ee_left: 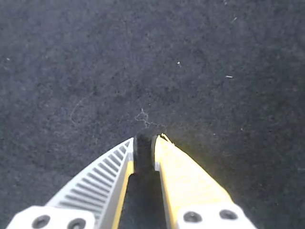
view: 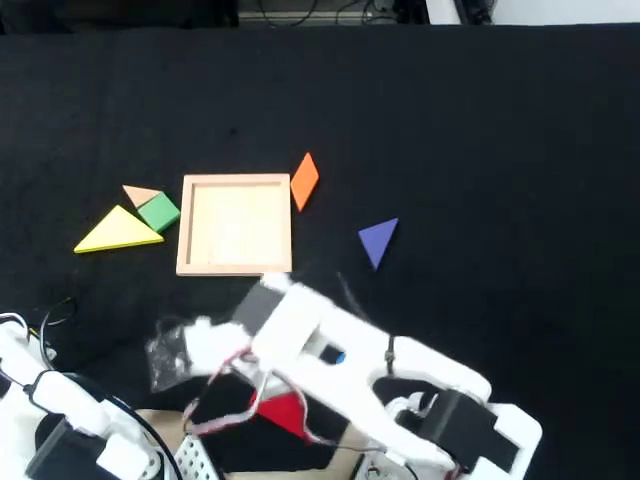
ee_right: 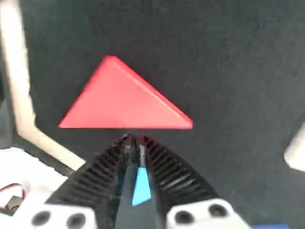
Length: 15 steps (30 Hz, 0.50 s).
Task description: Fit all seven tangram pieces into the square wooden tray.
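The worktop [view: 480, 120] wears a black cloth (flecked with pale lint up close). A square wooden tray [view: 183, 225] lies flat on it. Seen from above, a yellow triangle [view: 117, 232], a green square [view: 159, 212] and a small peach triangle [view: 139, 194] cluster together at the tray's 9 o'clock. An orange diamond [view: 304, 180] lies just beside its corner at 2 o'clock, a blue triangle [view: 378, 238] lies apart at 3 o'clock, and a red triangle [ee_right: 121, 102] at 5 o'clock.

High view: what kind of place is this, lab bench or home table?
Likely a robot test bench. There is a black-clothed table, a white robot arm hangs over its near edge, cables run behind the far edge, and a wooden tray sits among loose tangram pieces.
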Tool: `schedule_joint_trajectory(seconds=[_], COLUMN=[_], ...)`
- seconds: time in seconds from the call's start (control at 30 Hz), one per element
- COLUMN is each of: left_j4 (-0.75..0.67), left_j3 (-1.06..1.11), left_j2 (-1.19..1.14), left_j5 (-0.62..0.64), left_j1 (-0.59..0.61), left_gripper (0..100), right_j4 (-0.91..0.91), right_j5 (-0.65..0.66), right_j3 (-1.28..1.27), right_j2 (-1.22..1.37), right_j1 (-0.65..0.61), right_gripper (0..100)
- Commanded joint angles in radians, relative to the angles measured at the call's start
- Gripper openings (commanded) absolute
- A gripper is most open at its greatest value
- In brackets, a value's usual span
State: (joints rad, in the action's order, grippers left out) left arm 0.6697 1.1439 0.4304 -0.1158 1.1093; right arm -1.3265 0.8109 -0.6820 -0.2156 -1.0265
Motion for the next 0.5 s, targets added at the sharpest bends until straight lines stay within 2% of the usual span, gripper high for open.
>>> schedule_joint_trajectory(seconds=[0.0, 0.13, 0.47], left_j4=[0.005, 0.005, 0.005], left_j3=[-0.002, -0.002, -0.002], left_j2=[0.015, 0.015, 0.015], left_j5=[-0.009, -0.009, -0.009], left_j1=[-0.002, -0.005, -0.004], left_gripper=[9, 9, 9], right_j4=[0.107, 0.143, 0.069], right_j5=[-0.034, -0.038, -0.034], right_j3=[-0.067, -0.074, 0.153], right_j2=[0.005, 0.15, 0.389], right_j1=[-0.026, -0.025, -0.023], right_gripper=[1.1, 1.1, 1.1])
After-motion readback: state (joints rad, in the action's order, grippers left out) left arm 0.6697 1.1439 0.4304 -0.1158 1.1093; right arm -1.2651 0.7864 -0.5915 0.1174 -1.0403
